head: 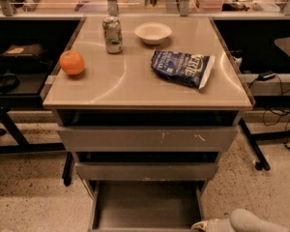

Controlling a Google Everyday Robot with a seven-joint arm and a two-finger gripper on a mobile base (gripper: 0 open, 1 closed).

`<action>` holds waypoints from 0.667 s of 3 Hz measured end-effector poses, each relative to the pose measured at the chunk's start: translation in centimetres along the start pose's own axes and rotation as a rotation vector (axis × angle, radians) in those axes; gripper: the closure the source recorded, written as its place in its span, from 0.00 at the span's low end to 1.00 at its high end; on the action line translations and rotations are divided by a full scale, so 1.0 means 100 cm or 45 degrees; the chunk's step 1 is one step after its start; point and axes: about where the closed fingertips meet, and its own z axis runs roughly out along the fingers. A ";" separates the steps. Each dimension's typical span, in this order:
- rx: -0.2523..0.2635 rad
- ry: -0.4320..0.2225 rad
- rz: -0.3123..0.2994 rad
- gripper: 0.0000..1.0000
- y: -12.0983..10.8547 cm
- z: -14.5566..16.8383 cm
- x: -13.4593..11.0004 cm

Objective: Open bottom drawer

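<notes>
The gripper [201, 224] sits low at the bottom edge of the view, at the tip of a white arm [253, 221] that comes in from the lower right corner. The arm lies nearly level and points left. Whether the gripper is open or closed cannot be told, since the frame edge cuts it off.

Just left of the gripper, the bottom drawer [145, 206] stands open, slid out toward the camera, with the grey floor of its tray in plain view. The gripper is at the drawer's right front corner and seems to touch the right wall, though the contact itself is not clear.

There are three drawers in all. Above the gripper and to its left is the middle drawer [147, 171], its front sticking out a little. Above that is the top drawer [147, 139], which has white scuffs on the right part of its front.

Higher still is the tabletop [135, 88], which bears four things, one of each:
- A blue chip bag [182, 67] lies flat almost straight above the gripper.
- A pale bowl [153, 33] sits beyond the bag and to its left. Its inside is in plain view and looks empty.
- An upright can [112, 34] stands just left of the bowl.
- An orange [72, 62] rests farthest left of the gripper, near the table's edge.
</notes>
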 end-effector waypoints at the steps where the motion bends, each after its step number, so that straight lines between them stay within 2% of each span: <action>1: 0.000 0.000 0.000 0.80 0.002 0.000 -0.001; 2: 0.000 0.000 0.000 0.57 0.002 0.000 -0.001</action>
